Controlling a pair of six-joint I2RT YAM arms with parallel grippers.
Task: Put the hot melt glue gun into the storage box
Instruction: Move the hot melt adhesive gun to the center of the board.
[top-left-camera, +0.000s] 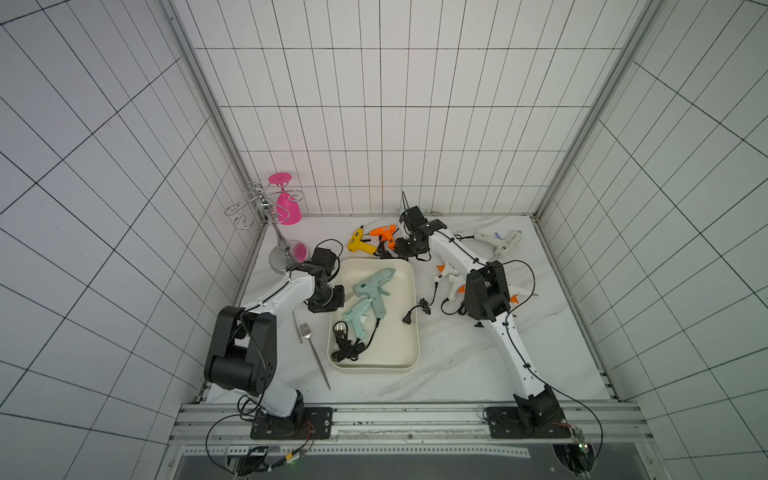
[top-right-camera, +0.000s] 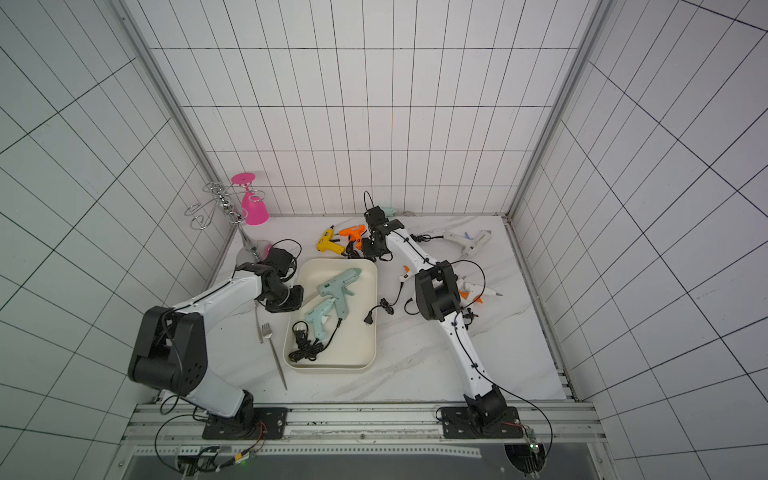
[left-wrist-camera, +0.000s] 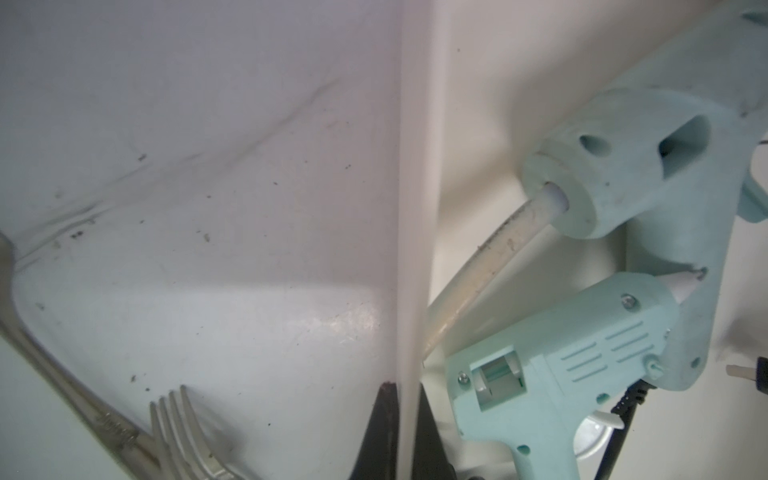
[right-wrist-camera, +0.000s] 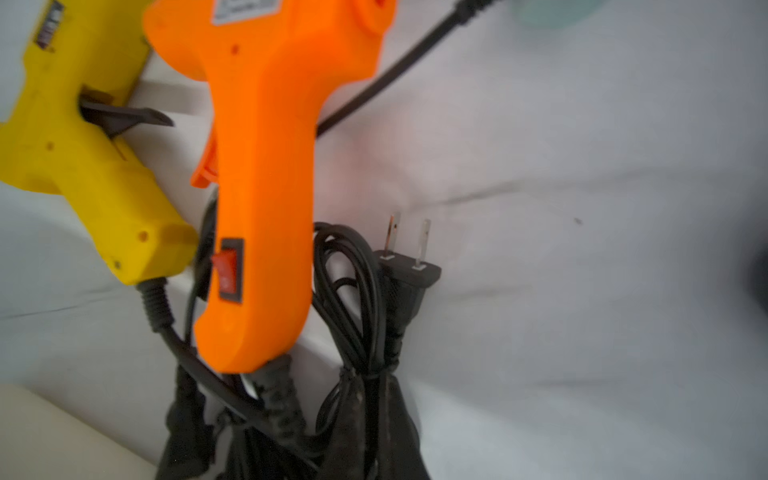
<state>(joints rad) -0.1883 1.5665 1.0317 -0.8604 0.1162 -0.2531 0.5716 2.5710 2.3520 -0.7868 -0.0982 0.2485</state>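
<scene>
While the left gripper (left-wrist-camera: 409, 436) is clamped shut on the side wall of the storage box (top-left-camera: 395, 336), the right gripper (top-left-camera: 405, 249) is closed too, apparently pinching the black cord bundle (right-wrist-camera: 353, 299) by the orange glue gun (top-left-camera: 384, 235); the fingertips are partly hidden, so the grip is unconfirmed. Orange glue gun lies on the surface (top-left-camera: 457, 365) just past the box's far end, beside the yellow glue gun (top-left-camera: 359, 243). Two mint glue guns (top-left-camera: 372, 286) already lie in the box. Fork (top-left-camera: 306, 332) lies next to the box
</scene>
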